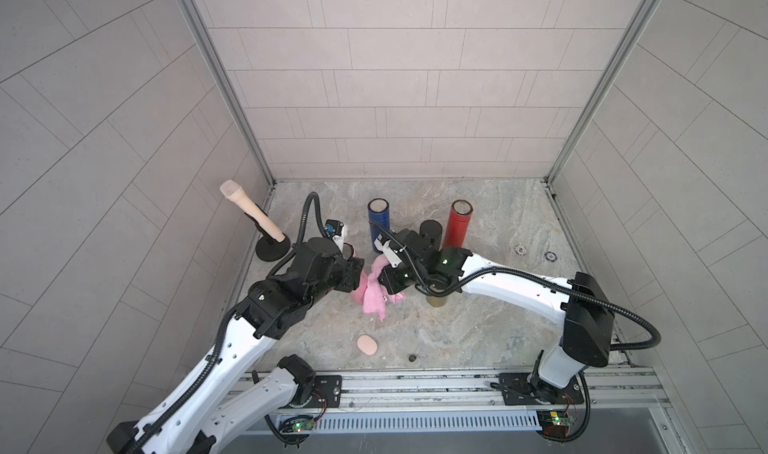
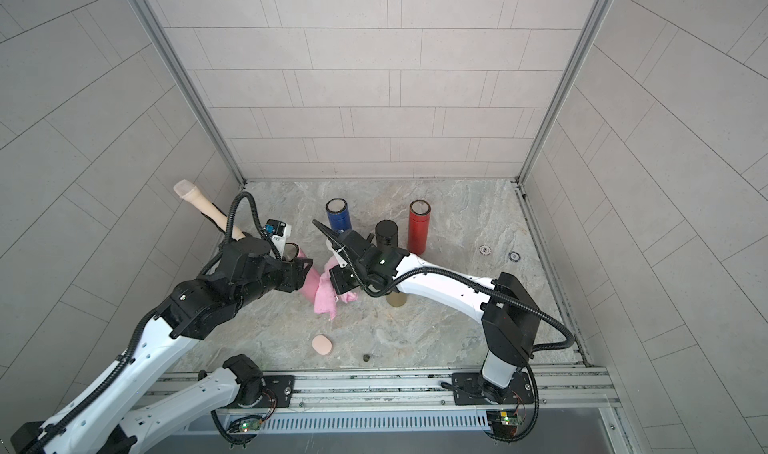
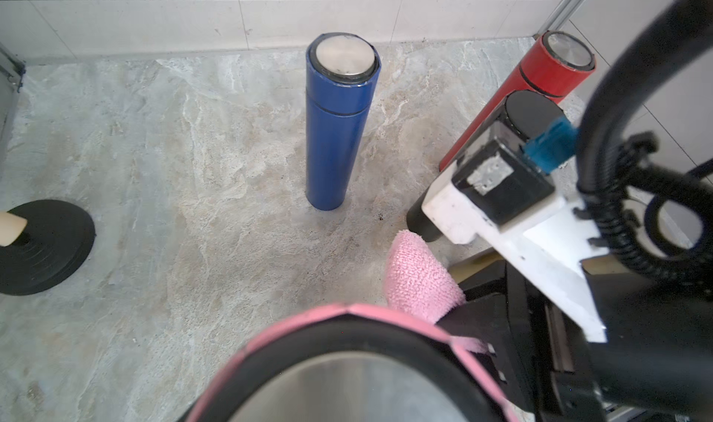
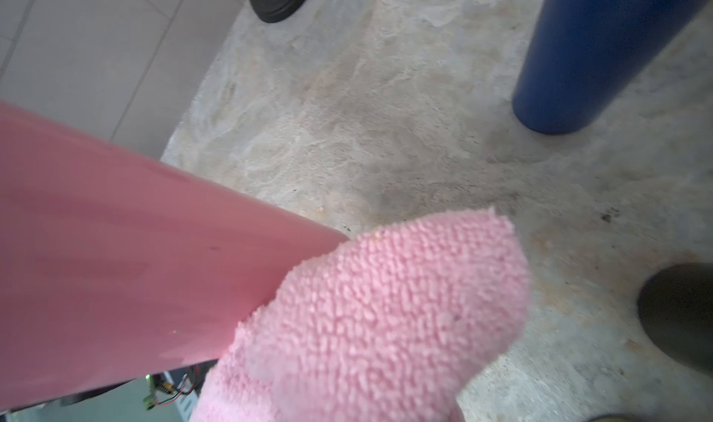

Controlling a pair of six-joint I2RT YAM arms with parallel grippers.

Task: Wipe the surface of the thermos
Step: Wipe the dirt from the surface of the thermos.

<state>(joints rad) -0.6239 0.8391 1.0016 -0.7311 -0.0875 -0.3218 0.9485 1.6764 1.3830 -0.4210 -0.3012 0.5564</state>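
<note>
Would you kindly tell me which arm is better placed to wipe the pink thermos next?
Right, I think: the right pincer grips the cloth against the thermos, while the left pincer holds the thermos.

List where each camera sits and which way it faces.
Top views: high above the robot's bases, looking down on the table; left arm and right arm show.
Left wrist: above the pink thermos, facing the blue thermos; right gripper shows.
Right wrist: behind the pink cloth, facing the pink thermos; no fingers show.
Shared: both wrist views show blue thermos and pink cloth.
</note>
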